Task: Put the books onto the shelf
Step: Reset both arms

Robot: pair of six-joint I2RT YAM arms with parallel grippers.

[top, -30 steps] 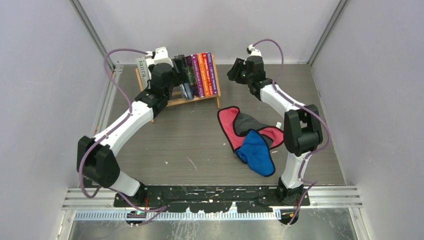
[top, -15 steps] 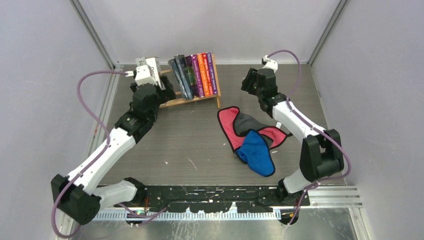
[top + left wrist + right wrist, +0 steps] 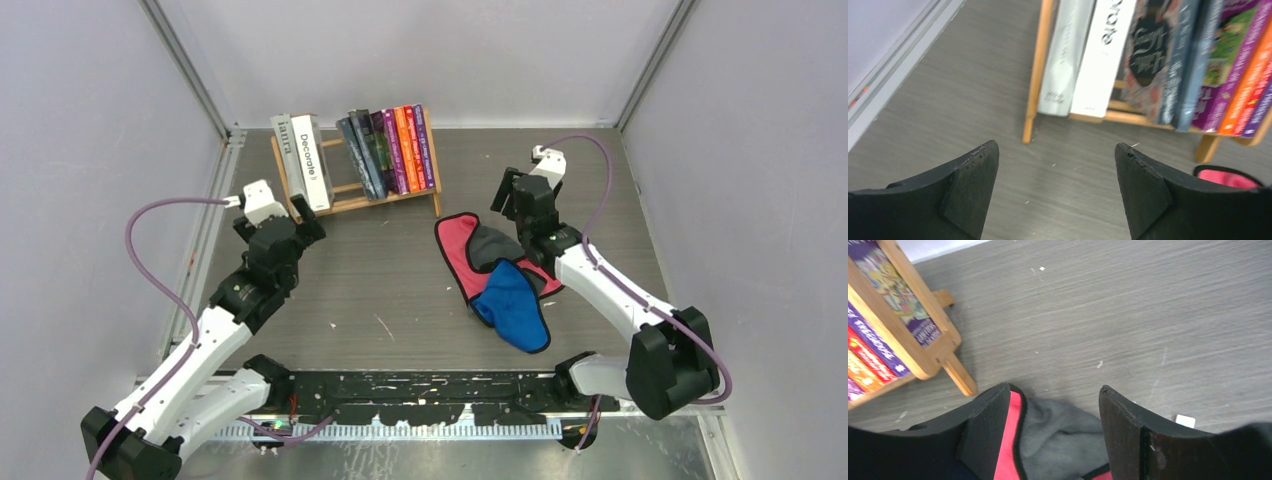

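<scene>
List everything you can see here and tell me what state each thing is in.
books, standing in the shelf, the dark ones leaning
shelf, upright on the table, loaded
cloths, heaped and overlapping on the table
left fingers, open, empty
right fingers, open, empty, above the cloths

White arms [image 3: 215, 335] with black joints [image 3: 270, 250], purple cables [image 3: 175, 201], black wedge-shaped pincer fingers [image 3: 970, 195].

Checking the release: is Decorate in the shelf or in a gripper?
In the shelf. Decorate stands at its left end beside the grey book; the left gripper is open and apart from it.
</scene>
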